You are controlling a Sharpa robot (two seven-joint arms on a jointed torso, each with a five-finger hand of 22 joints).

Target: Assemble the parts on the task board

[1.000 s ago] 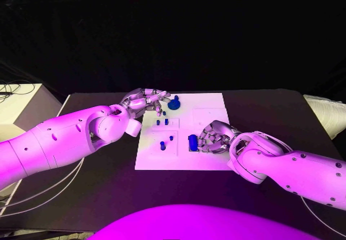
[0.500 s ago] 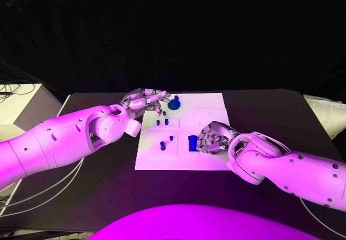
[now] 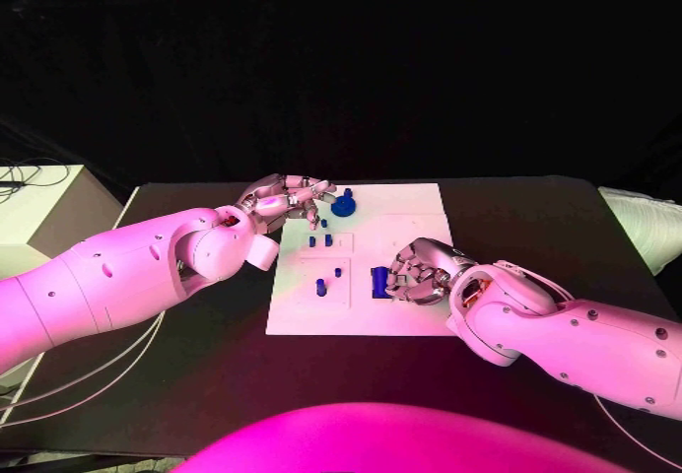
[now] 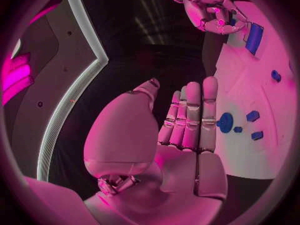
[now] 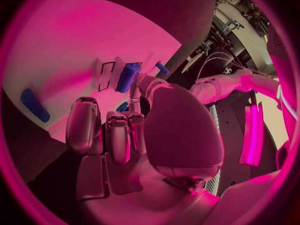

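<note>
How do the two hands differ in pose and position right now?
The left hand sits at the board's far-left corner near the round part; the right hand is mid-board beside the long block. Left fingers lie straight together; right fingers curl inward. Neither plainly holds anything.

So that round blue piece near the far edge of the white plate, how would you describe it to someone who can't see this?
Start from the white task board in the middle of the black table. Go to its far edge, just beyond the fingertips of the left hand. There sits the round blue part, wider and rounder than the small slim blue pieces nearer the robot.
</note>
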